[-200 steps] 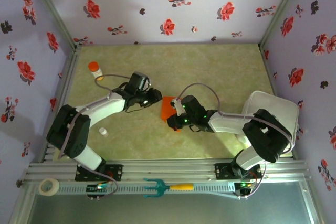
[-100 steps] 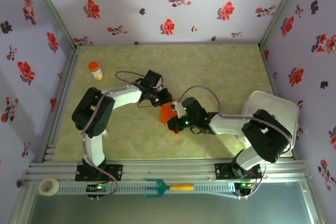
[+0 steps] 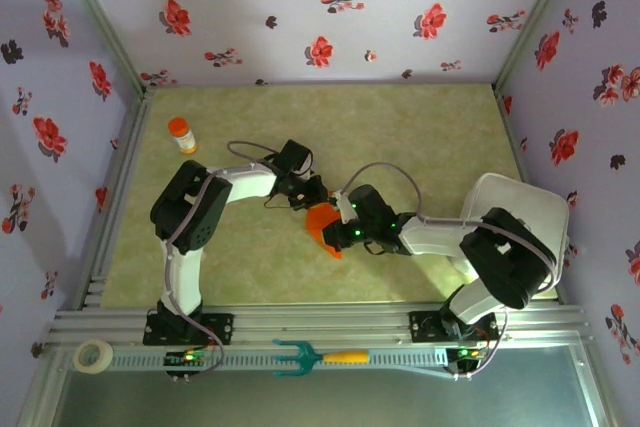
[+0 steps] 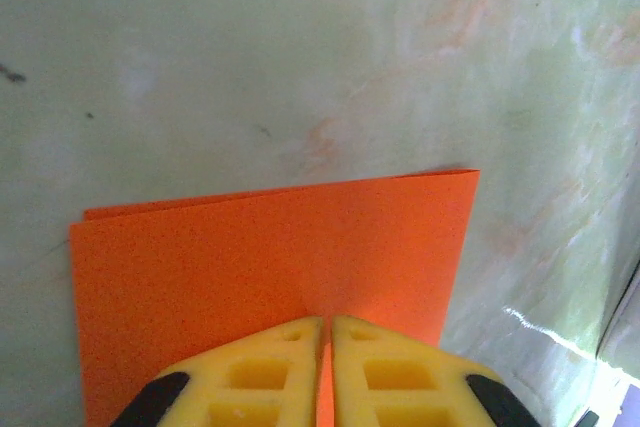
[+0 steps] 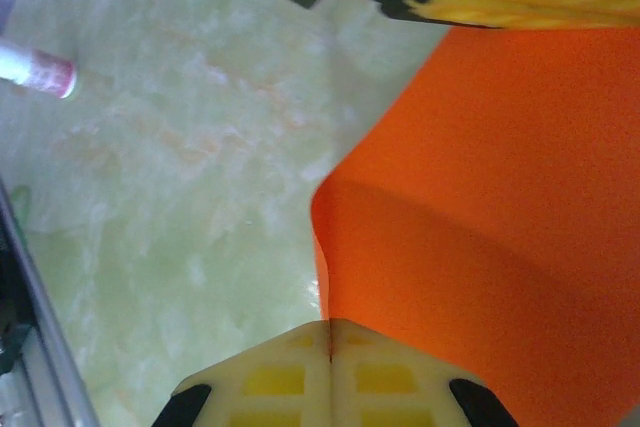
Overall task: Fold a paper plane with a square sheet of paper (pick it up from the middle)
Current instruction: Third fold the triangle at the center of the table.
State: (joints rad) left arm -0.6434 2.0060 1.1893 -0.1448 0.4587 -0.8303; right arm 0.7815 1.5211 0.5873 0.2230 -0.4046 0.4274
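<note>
The square sheet of paper is orange-red, folded double, and held above the middle of the green table between both arms. My left gripper is shut on its far-left edge. In the left wrist view the yellow fingers meet at the left gripper with a sliver of the paper between them. My right gripper is shut on the near edge. Seen from the right wrist, the right gripper pinches the paper, which curves up toward the left gripper's fingers.
An orange-capped bottle stands at the far left of the table. A white bin sits at the right behind the right arm. A tape roll and a teal fork tool lie on the front rail.
My left arm swung right to the paper and its jaws closed on the paper's edge. The paper tilted and bowed between the two grippers. The right gripper stayed shut on it.
</note>
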